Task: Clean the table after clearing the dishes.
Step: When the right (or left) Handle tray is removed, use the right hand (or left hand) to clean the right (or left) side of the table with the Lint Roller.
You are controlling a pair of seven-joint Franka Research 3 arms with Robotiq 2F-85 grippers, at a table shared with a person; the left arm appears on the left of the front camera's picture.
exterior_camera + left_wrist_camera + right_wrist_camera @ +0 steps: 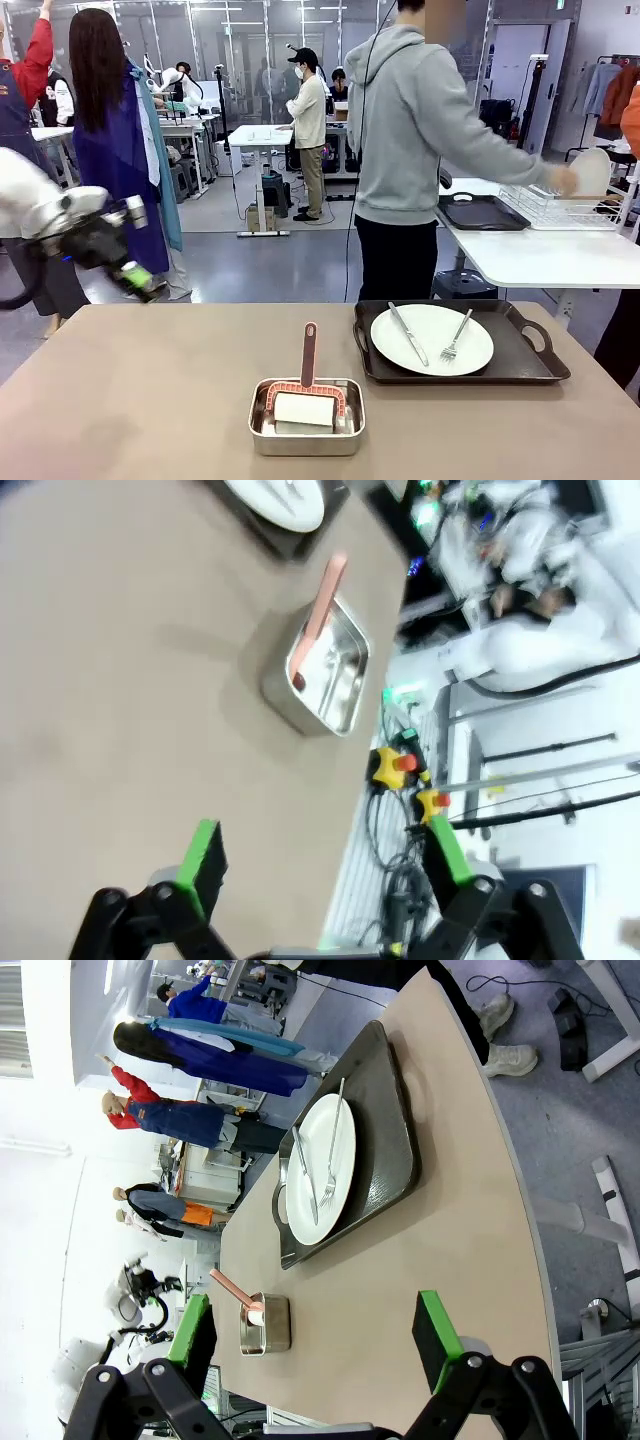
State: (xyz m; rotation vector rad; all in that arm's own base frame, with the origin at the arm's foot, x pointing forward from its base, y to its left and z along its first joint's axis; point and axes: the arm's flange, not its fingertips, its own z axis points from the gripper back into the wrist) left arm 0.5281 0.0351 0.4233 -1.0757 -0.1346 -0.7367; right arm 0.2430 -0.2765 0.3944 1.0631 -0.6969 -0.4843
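On the brownish table (140,400), a dark handled tray (520,362) at the right carries a white plate (432,328) with a knife (408,335) and fork (458,335). The right wrist view shows the same plate (322,1175) and tray (392,1150). My left gripper (135,275) hangs blurred over the table's far left edge. In its own view the left gripper (325,855) is open and holds nothing above bare tabletop (120,680). My right gripper (315,1330) is open, well short of the tray. A person in a grey hoodie (420,110) faces away, holding another white plate (592,170) at a wire rack (560,210).
A small steel pan (306,418) with a pink-handled roller (309,355) sits at the table's front middle; the pan (322,675) and the pan (265,1325) appear in both wrist views. A second dark tray (480,212) lies on the white table (540,255) behind. Other people stand farther back.
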